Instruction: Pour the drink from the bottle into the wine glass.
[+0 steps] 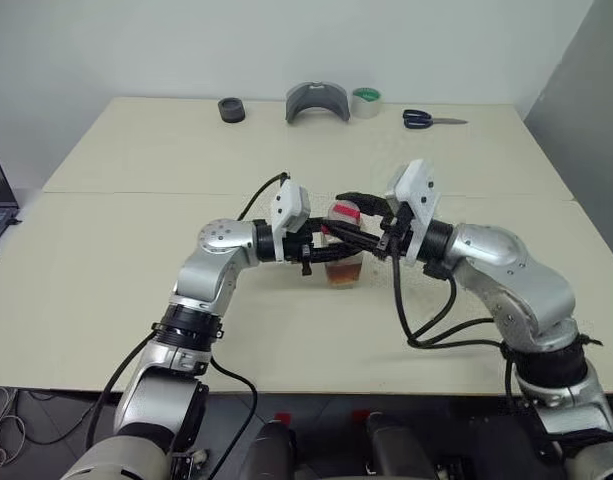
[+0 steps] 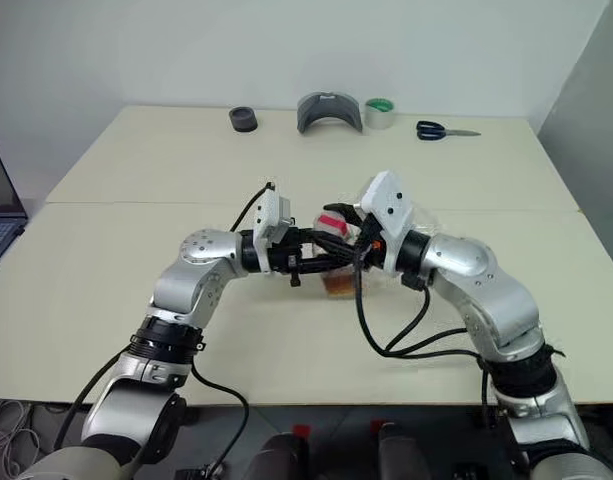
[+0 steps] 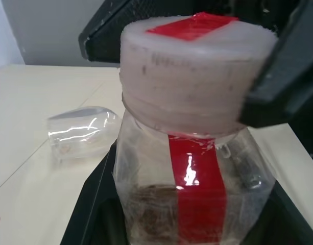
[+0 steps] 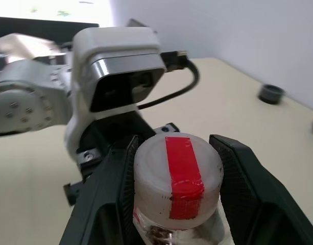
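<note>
gripping the bottle (image 1: 343, 248) around its body, the left gripper (image 1: 321, 252) has its two black fingers shut tight on the clear plastic, holding it upright above the table (image 1: 136, 290). the right gripper (image 4: 176, 196) reaches in from the opposite side, its fingers (image 4: 245, 186) flanking the bottle's whitish cap (image 4: 177, 171), which has a red strip over the top; i cannot tell whether they press it yet. reddish-brown drink (image 1: 344, 272) sits low in the bottle. the wine glass (image 3: 82, 130) lies on its side on the table to the right of the bottle. far behind the bottle, along the table's back edge, sit a black ring (image 1: 231, 109), a grey curved piece (image 1: 317, 101), a green tape roll (image 1: 366, 101) and scissors (image 1: 431, 119).
</note>
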Controlling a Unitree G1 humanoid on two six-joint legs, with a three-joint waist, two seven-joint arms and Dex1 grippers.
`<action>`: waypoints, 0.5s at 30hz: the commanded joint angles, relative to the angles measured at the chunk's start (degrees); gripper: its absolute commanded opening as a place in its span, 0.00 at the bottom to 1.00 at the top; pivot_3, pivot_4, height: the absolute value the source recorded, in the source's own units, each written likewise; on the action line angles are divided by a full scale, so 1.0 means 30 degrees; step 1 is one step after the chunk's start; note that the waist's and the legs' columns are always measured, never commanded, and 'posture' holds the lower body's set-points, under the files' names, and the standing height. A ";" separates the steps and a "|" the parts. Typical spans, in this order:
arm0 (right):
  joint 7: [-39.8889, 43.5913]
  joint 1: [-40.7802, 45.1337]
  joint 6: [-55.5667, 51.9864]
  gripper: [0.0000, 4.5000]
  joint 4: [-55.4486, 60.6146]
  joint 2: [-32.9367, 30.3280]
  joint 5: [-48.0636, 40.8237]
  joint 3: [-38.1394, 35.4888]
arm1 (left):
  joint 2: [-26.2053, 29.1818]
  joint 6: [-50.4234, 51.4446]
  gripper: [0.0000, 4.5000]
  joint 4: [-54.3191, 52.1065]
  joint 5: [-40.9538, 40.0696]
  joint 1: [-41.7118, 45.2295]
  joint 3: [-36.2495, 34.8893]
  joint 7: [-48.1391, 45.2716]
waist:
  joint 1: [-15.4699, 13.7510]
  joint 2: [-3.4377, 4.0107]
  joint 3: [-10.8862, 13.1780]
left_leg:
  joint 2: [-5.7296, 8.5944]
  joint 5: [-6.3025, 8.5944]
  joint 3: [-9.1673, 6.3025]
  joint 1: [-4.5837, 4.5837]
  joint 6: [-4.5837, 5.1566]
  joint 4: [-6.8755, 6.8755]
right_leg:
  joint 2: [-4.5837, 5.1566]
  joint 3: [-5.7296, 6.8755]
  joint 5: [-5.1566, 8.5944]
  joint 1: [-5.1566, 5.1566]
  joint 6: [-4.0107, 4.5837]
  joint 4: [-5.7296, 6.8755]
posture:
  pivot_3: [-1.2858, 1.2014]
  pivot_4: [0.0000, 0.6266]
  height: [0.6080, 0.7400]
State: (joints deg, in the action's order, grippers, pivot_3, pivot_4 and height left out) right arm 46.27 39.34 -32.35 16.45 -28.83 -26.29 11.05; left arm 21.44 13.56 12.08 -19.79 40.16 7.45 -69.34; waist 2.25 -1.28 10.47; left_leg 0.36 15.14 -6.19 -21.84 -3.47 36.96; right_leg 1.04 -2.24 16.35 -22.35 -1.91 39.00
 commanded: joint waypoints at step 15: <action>-0.4812 -0.2150 -0.3565 1.00 0.5396 0.1411 -0.1063 -0.2512 | 0.0781 0.0255 0.40 0.0651 -0.0511 0.0338 -0.1362 0.0564 | -0.0099 0.0014 0.0010 | 0.0002 0.0001 -0.0028 -0.0072 -0.0002 -0.0004 | 0.0036 0.0004 0.0004 -0.0052 0.0011 -0.0005 | 0.52 0.24 1.00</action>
State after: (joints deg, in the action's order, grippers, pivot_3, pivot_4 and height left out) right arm 37.37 33.48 -40.93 27.90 -26.13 -30.23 3.45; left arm 23.79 14.92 14.51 -20.16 39.62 4.70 -67.40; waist 1.95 -1.23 10.50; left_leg 0.35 15.14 -6.27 -22.05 -3.47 36.94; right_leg 1.14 -2.23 16.37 -22.51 -1.88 39.00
